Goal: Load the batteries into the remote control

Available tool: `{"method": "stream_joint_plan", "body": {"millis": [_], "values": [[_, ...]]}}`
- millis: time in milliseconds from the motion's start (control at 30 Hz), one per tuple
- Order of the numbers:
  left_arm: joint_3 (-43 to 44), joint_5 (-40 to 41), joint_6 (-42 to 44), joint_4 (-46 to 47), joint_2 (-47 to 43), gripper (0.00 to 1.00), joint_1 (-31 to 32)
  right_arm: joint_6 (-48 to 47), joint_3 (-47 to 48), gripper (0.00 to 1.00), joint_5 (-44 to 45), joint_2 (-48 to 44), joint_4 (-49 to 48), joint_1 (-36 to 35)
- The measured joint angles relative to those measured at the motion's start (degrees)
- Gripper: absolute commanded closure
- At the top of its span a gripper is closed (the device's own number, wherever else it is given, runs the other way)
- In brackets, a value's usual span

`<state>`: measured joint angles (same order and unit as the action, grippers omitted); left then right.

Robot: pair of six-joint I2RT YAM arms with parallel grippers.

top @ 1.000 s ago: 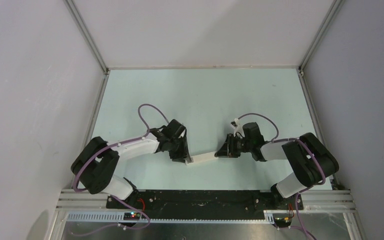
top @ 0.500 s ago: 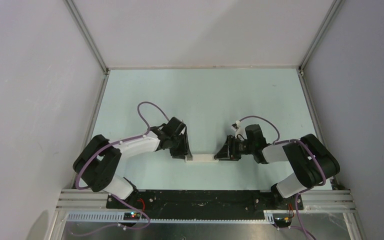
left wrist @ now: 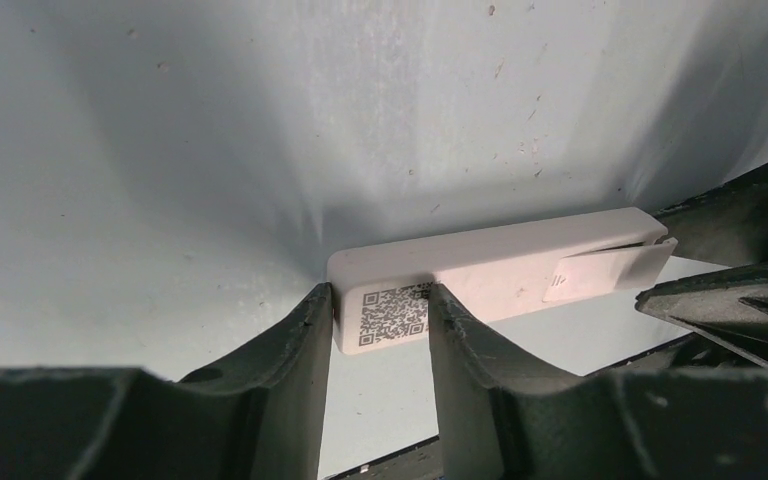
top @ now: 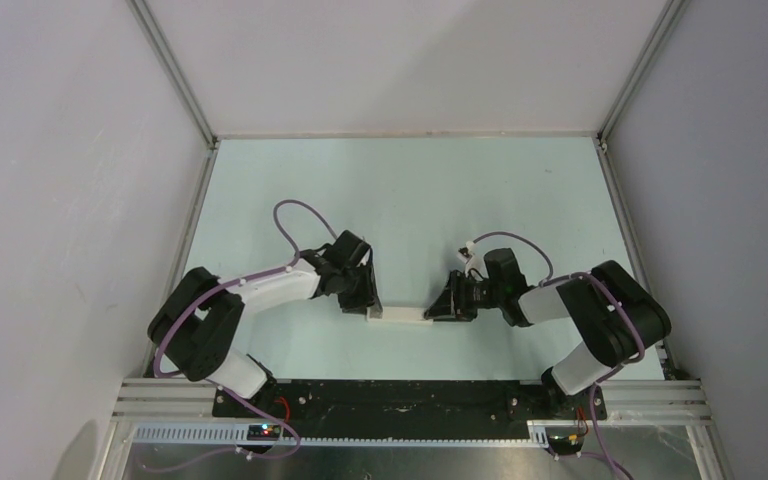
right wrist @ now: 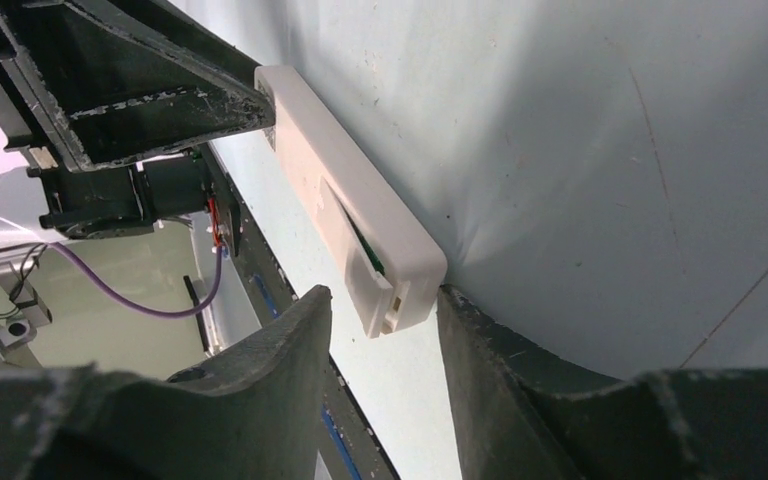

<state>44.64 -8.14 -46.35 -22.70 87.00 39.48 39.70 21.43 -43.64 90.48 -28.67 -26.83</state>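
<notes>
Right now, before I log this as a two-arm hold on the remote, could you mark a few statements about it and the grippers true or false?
1. The remote control spans the gap between the left gripper and the right gripper. True.
2. The left gripper straddles the end of the remote control that bears a QR code. True.
3. The right gripper hangs well away from the remote control. False: it straddles the opposite end.
4. Two loose batteries lie out on the table in the top view. False: no loose battery shows on it.
</notes>
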Motion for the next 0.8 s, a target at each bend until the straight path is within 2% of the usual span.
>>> {"method": "stream_joint_plan", "body": {"millis": [67,133,233,300,333,433,667,800], "values": [[0.1,0.3,0.1,-0.2,0.0,0.58,-0.1,0.4,0.3,0.58,-0.2,0.9,-0.3,0.0],[0.2,0.5,0.3,-0.3,0.0,0.58,-0.2,0.5,0.6,0.67,-0.2,1.7,-0.4,0.0],[0.2,0.7,0.4,-0.4,0.0,0.58,-0.2,0.5,0.7,0.89,0.3,2.2,-0.1,0.0],[0.3,0.7,0.4,-0.5,0.0,0.58,-0.2,0.5,0.7,0.99,0.7,2.2,0.6,0.1],[0.4,0.8,0.4,-0.6,0.0,0.58,-0.3,0.5,0.6,1.00,0.5,2.0,1.0,0.3],[0.6,1.0,0.4,-0.8,0.1,0.58,-0.3,0.3,0.5,1.00,0.0,0.9,2.4,0.8],[0.6,1.0,0.4,-0.8,0.2,0.58,-0.2,-0.7,0.5,0.75,0.7,-0.3,3.5,0.6],[0.8,1.1,0.4,-0.7,0.4,0.58,-0.2,-0.9,0.5,0.72,1.5,-0.2,3.3,0.0]]}}
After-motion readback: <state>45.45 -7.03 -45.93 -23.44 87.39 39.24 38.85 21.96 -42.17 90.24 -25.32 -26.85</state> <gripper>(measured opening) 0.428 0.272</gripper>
